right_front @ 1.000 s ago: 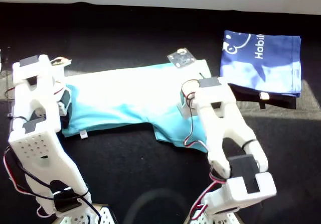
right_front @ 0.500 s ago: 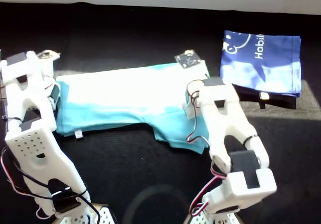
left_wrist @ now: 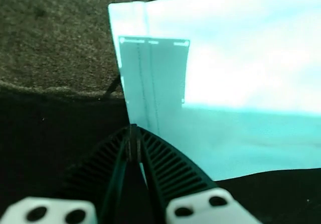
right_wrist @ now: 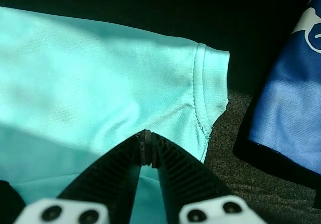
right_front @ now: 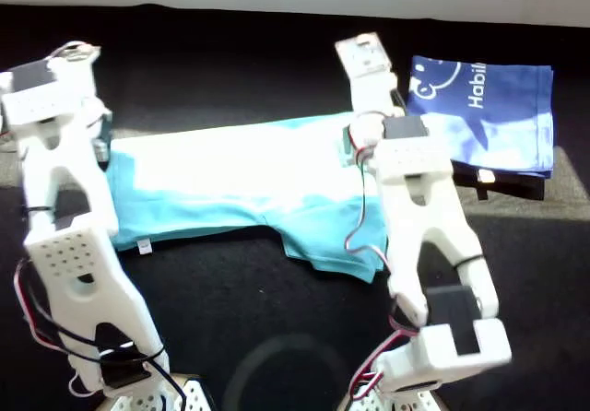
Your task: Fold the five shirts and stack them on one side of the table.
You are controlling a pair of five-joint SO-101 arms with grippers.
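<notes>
Left hand (left_wrist: 131, 141) is shut empty above the hem end of the teal shirt (right_front: 240, 176), and right hand (right_wrist: 145, 146) is shut empty above it by the sleeve. One at each end, both lifting away from it. The stack, a blue shirt (right_front: 479, 116) over a dark garment (right_front: 502, 183), sits just beside the right hand on the counter (right_front: 230, 61).

High camera looks down over the table (right_front: 230, 52); wrist cameras face the turquoise shirt (right_front: 230, 181) closely.

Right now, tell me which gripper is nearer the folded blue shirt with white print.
Right. The right gripper is above the sleeve end of the spread turquoise shirt, beside the folded blue shirt; the left gripper is at the turquoise shirt's opposite end.
</notes>
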